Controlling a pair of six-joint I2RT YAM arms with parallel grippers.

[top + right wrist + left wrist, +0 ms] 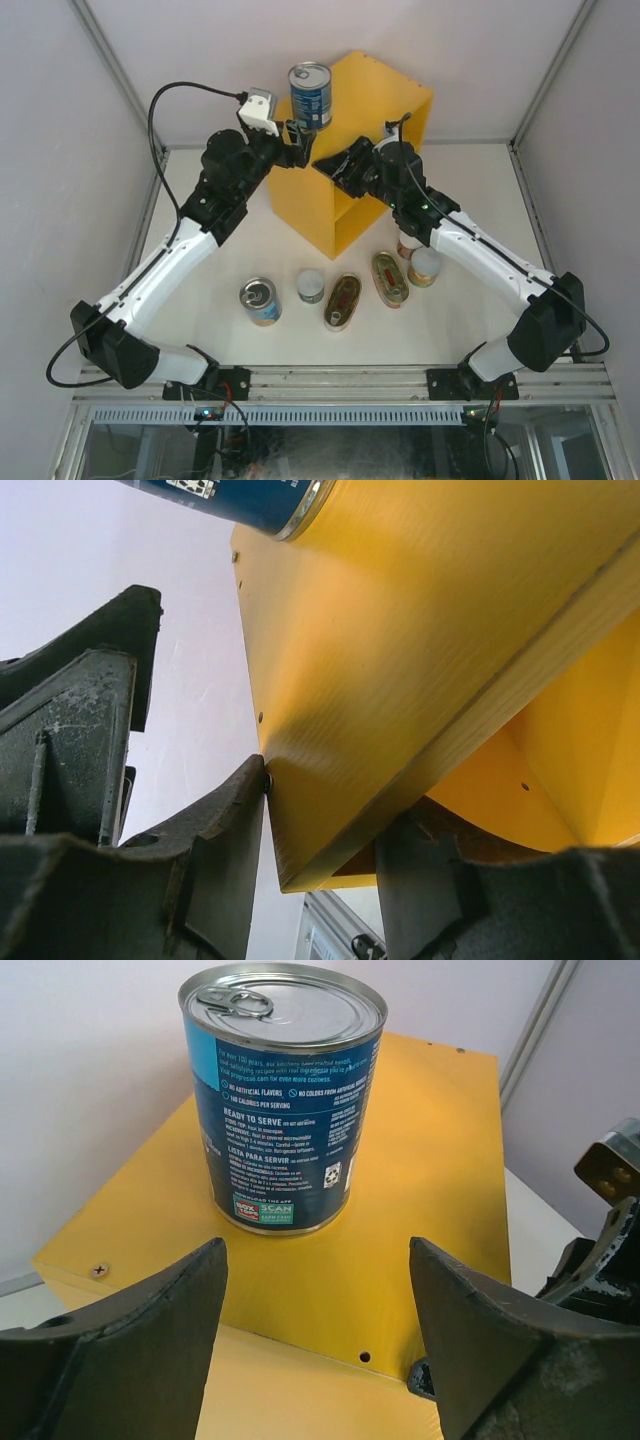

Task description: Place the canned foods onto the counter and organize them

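Observation:
A tall blue-labelled can (310,95) stands upright on top of the yellow counter (385,105). My left gripper (297,138) is open and empty just in front of it; in the left wrist view the can (283,1100) stands beyond my gripper (315,1260) on the counter top (430,1170). My right gripper (332,166) is shut on the counter's front top edge; in the right wrist view my gripper (325,800) straddles the yellow panel (420,630). On the table lie another tall blue can (261,300), a small can (311,286) and two oval tins (342,302) (390,279).
Two more small cans (425,267) (408,245) stand by my right forearm. White walls close in the table at the left, back and right. A metal rail (330,380) runs along the near edge.

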